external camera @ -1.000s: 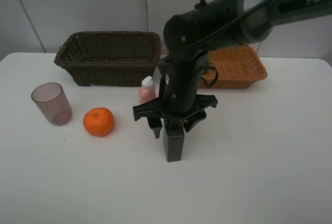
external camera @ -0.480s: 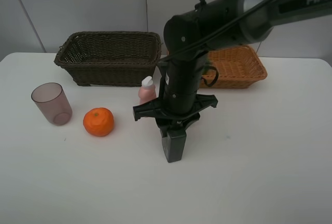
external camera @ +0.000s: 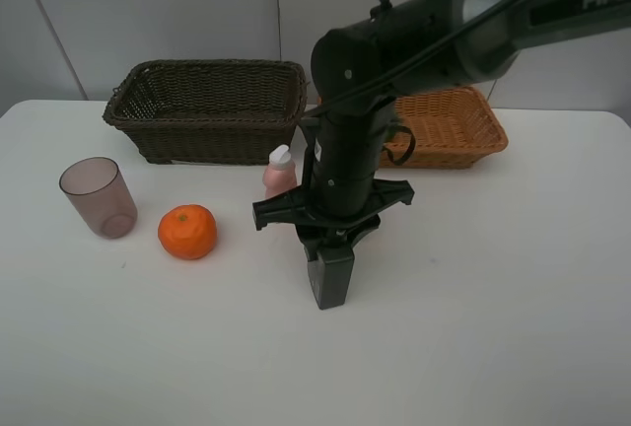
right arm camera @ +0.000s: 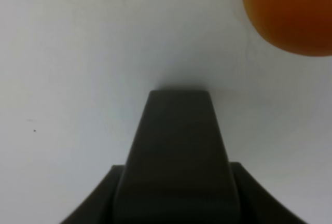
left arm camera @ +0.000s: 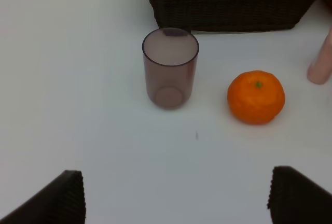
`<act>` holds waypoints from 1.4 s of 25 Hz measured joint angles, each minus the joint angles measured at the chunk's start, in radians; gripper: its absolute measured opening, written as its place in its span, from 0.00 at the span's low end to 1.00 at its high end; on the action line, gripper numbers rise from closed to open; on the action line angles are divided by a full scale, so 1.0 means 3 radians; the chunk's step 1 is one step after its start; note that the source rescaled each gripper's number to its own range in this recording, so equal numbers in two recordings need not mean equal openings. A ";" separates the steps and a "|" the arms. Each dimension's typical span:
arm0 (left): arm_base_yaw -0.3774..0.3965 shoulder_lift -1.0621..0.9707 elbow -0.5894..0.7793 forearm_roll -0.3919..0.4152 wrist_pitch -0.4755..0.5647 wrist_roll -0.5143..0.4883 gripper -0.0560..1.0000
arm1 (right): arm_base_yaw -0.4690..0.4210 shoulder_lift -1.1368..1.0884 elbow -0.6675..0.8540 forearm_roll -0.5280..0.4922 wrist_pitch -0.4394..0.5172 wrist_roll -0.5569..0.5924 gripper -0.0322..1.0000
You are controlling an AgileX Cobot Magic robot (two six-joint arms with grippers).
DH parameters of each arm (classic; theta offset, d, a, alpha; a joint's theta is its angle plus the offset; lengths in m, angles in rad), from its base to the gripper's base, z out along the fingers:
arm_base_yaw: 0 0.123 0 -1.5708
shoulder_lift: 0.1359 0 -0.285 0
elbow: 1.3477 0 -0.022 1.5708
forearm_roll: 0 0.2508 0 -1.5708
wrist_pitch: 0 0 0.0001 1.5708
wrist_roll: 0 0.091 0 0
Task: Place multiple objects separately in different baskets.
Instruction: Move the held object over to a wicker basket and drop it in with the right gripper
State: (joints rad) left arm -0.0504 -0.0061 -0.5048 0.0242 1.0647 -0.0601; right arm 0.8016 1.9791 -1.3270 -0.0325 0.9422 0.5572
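My right gripper (external camera: 333,251) points straight down at mid-table and is shut on the black bottle (external camera: 332,283), which stands upright on the table; the right wrist view shows the bottle (right arm camera: 179,151) between the jaws. Left of it lies the orange tangerine (external camera: 187,232) (left arm camera: 256,97) (right arm camera: 290,11), and further left stands the purplish cup (external camera: 97,196) (left arm camera: 170,67). The pink bottle (external camera: 280,172) (left arm camera: 322,63) stands just behind the right arm. My left gripper (left arm camera: 181,198) is open, hanging above the table in front of the cup. The dark basket (external camera: 212,130) (left arm camera: 228,11) and the light basket (external camera: 454,157) sit at the back.
The right arm (external camera: 414,41) reaches in from the upper right and hides part of the light basket. The white table (external camera: 513,298) extends to the right and front of the black bottle.
The right gripper's fingers, spread on either side of the black bottle a second ago, have closed onto it. Nothing else has moved.
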 joint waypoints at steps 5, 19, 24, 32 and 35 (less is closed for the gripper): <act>0.0000 0.0000 0.0000 0.0000 0.0000 0.0000 0.92 | 0.0000 0.0000 0.0000 0.0000 0.0016 0.0000 0.21; 0.0000 0.0000 0.0000 0.0000 0.0000 0.0000 0.92 | 0.0000 -0.0198 -0.0803 0.0014 0.0905 -0.0802 0.21; 0.0000 0.0000 0.0000 0.0000 0.0000 0.0000 0.92 | 0.0000 -0.0198 -0.1309 0.0014 0.0916 -0.1015 0.21; 0.0000 0.0000 0.0000 0.0000 0.0000 0.0000 0.92 | 0.0000 -0.0192 -0.1854 -0.0121 0.0907 -0.1128 0.21; 0.0000 0.0000 0.0000 0.0000 0.0000 0.0000 0.92 | 0.0000 -0.0179 -0.1888 -0.0123 0.0610 -0.1231 0.21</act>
State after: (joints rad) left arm -0.0504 -0.0061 -0.5048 0.0242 1.0647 -0.0601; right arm 0.8016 1.9253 -1.8934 -0.0695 1.1252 0.1879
